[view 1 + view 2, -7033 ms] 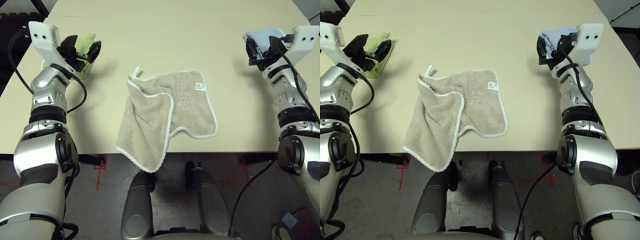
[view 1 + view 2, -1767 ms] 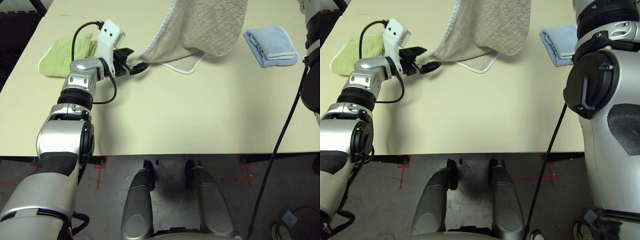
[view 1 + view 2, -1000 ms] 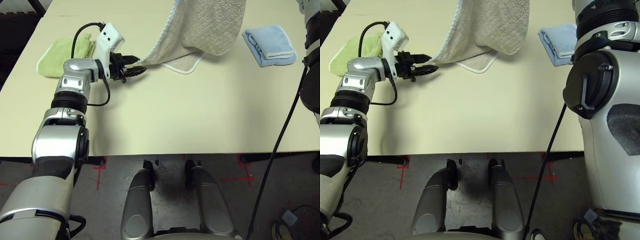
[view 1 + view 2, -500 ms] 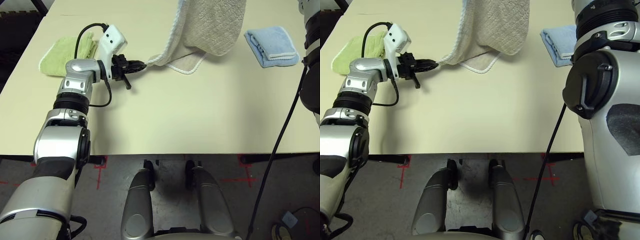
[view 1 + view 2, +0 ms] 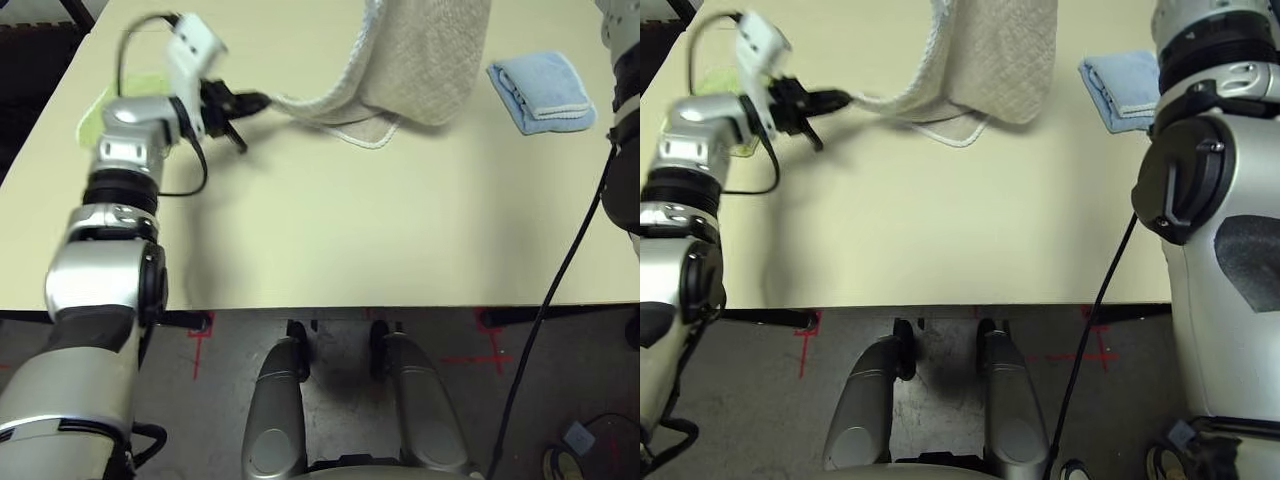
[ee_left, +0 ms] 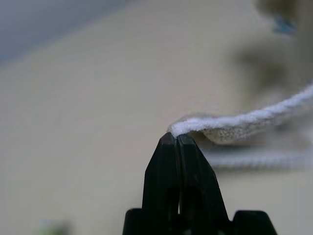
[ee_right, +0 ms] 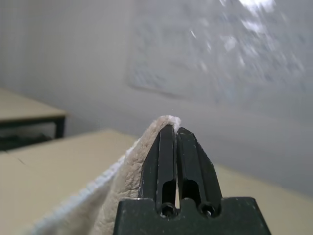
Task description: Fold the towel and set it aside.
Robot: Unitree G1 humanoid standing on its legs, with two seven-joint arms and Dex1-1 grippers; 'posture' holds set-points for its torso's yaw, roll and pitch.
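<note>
The beige towel with white edging hangs from above the picture's top down to the table, its lowest fold resting on the tabletop. My left gripper is shut on a white-edged corner of the towel and holds it out to the left, a little above the table. My right gripper is shut on another corner of the towel, held high over the table.
A folded light-blue towel lies at the right of the table. A lime-green towel lies at the left, mostly behind my left arm. The beige tabletop reaches to its front edge near my body.
My left gripper has closed on the towel's corner and lifted it up and to the left, stretching the edge out. The right arm holds the towel as before.
</note>
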